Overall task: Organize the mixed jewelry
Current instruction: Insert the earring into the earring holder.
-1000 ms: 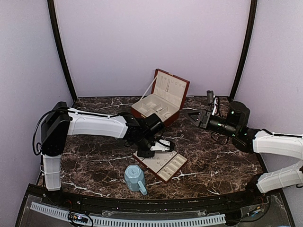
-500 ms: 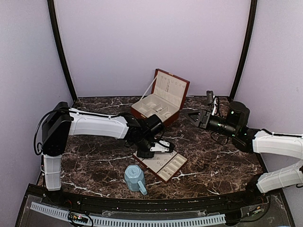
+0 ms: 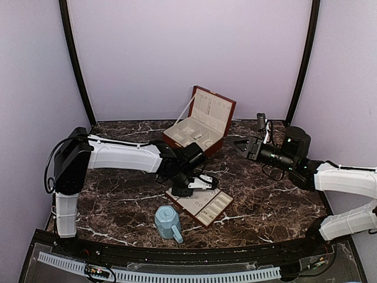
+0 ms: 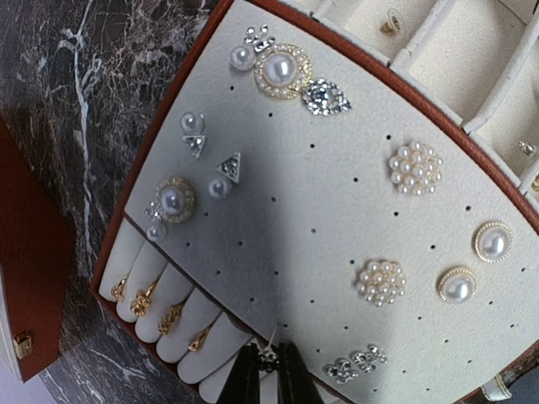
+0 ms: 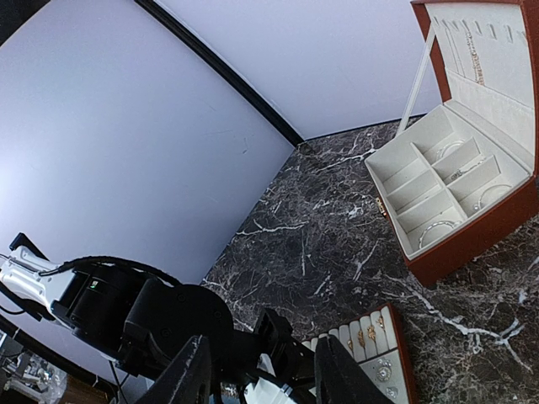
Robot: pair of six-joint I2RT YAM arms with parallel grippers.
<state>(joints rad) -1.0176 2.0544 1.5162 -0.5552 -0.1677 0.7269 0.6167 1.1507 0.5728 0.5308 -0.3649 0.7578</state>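
left gripper (image 4: 269, 367) pinches a tiny stud (image 4: 268, 356) over the tray (image 4: 320, 168).

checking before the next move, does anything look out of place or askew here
The tray lies out of the box, skewed on the table. In the left wrist view, a few earrings bunch together, touching, at one corner of it, while the others sit spaced apart. Nothing looks spilled or broken.

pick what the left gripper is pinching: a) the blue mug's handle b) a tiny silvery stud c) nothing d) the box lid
b: the left gripper is shut on a tiny silvery stud above the cream-lined tray.
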